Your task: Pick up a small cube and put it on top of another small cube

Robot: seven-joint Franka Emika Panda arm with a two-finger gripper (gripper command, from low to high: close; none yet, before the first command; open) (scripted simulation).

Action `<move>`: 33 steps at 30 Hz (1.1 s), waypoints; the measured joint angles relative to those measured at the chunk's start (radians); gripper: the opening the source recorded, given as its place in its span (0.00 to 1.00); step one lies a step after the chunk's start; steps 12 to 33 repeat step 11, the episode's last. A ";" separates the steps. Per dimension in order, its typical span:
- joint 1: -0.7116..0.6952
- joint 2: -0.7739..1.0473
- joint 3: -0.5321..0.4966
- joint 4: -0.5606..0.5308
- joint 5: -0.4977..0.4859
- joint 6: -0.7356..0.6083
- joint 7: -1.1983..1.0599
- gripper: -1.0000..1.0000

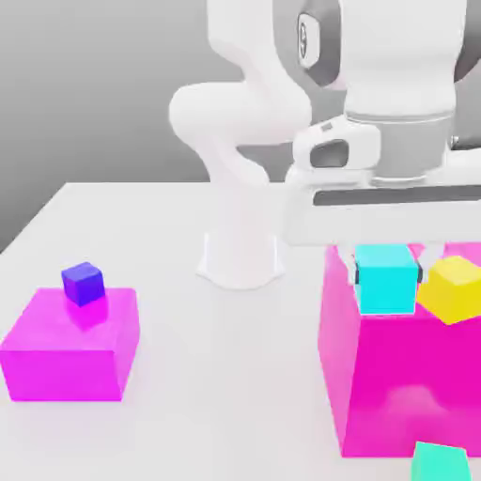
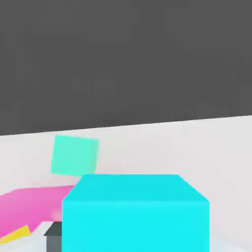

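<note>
The cyan cube hangs clamped between the gripper's two fingers, which press on its left and right faces as the exterior view shows them. It is off any surface, in front of the upper edge of the large magenta block on the exterior view's right. In the hand view the same cube sits close under the camera.

The yellow cube lies just to the right of the held cube in the exterior view, tilted, its top only slightly lower than the cyan cube's top. The two look almost touching at their near edges, though whether they do cannot be told. So the coming move likely needs a rise first, then a short shift to the exterior view's right, then a lowering onto the yellow top.

A teal cube sits nearer the camera, at the block's foot. Well apart, on the exterior view's left, a purple cube rests on a lower magenta block on the white table.
</note>
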 joint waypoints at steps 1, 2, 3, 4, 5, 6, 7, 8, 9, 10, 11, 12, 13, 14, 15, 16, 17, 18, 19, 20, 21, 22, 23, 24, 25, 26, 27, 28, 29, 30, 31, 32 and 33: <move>0.017 -0.011 0.013 0.028 0.001 -0.043 -0.039 0.00; 0.036 -0.022 0.026 0.057 0.002 -0.088 -0.078 0.00; 0.045 -0.028 0.040 0.070 -0.010 -0.120 -0.098 0.00; 0.049 -0.024 0.048 0.063 -0.025 -0.122 -0.103 0.00; 0.051 -0.014 0.054 0.046 -0.034 -0.101 -0.104 0.00; 0.053 -0.001 0.057 0.023 -0.041 -0.069 -0.103 0.00; 0.057 0.014 0.057 -0.002 -0.047 -0.032 -0.101 0.00; 0.057 0.025 0.060 -0.021 -0.051 -0.003 -0.099 1.00; 0.057 0.025 0.060 -0.021 -0.051 -0.003 -0.099 1.00; 0.057 0.025 0.060 -0.021 -0.051 -0.003 -0.099 1.00; 0.057 0.025 0.060 -0.021 -0.051 -0.003 -0.099 1.00; 0.057 0.025 0.060 -0.021 -0.051 -0.003 -0.099 1.00; 0.057 0.025 0.060 -0.021 -0.051 -0.003 -0.099 1.00; 0.057 0.025 0.060 -0.021 -0.051 -0.003 -0.099 1.00; 0.057 0.025 0.060 -0.021 -0.051 -0.003 -0.099 1.00; 0.057 0.025 0.060 -0.021 -0.051 -0.003 -0.099 1.00; 0.057 0.025 0.060 -0.021 -0.051 -0.003 -0.099 1.00; 0.057 0.025 0.060 -0.021 -0.051 -0.003 -0.099 1.00; 0.057 0.025 0.060 -0.021 -0.051 -0.003 -0.099 1.00; 0.057 0.025 0.060 -0.021 -0.051 -0.003 -0.099 1.00; 0.057 0.025 0.060 -0.021 -0.051 -0.003 -0.099 1.00; 0.057 0.025 0.060 -0.021 -0.051 -0.003 -0.099 1.00; 0.057 0.025 0.060 -0.021 -0.051 -0.003 -0.099 1.00; 0.057 0.025 0.060 -0.021 -0.051 -0.003 -0.099 1.00; 0.057 0.025 0.060 -0.021 -0.051 -0.003 -0.099 1.00; 0.057 0.025 0.060 -0.021 -0.051 -0.003 -0.099 1.00; 0.057 0.025 0.060 -0.021 -0.051 -0.003 -0.099 1.00; 0.057 0.025 0.060 -0.021 -0.051 -0.003 -0.099 1.00; 0.057 0.025 0.060 -0.021 -0.051 -0.003 -0.099 1.00; 0.057 0.025 0.060 -0.021 -0.051 -0.003 -0.099 1.00; 0.057 0.025 0.060 -0.021 -0.051 -0.003 -0.099 1.00; 0.057 0.025 0.060 -0.021 -0.051 -0.003 -0.099 1.00; 0.057 0.025 0.060 -0.021 -0.051 -0.003 -0.099 1.00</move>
